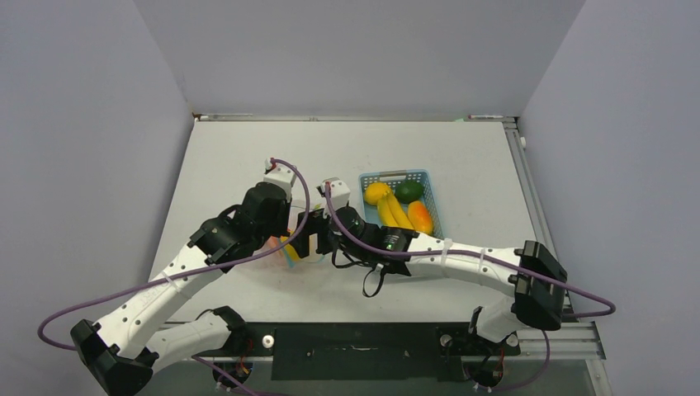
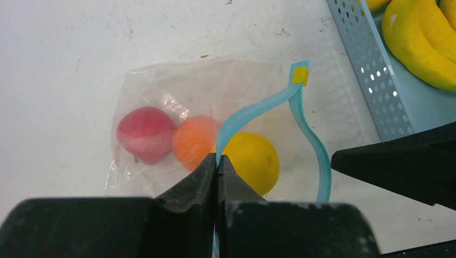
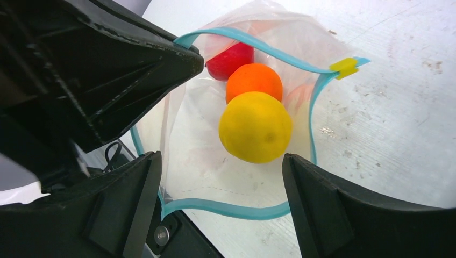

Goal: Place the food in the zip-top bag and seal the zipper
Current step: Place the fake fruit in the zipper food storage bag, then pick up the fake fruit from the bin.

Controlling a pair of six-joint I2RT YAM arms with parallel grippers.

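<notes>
Teal zipper [image 2: 253, 111] clamped by left end effector [image 2: 217, 161]; right end effector [image 3: 220, 158] spread; overhead, bag [image 2: 156, 86] mostly hidden.

One zip-top bag [image 2: 145, 86] lies beside one light-blue basket [image 1: 394, 175], with one teal zipper [image 2: 258, 107] carrying one yellow slider [image 2: 300, 76]. The bag holds three fruits: one red apple [image 2: 146, 134], one orange [image 2: 193, 142], one lemon [image 2: 253, 161]. The basket holds five: one second lemon [image 1: 377, 192], one avocado [image 1: 409, 190], two bananas [image 1: 396, 213], one mango [image 1: 420, 218].
</notes>
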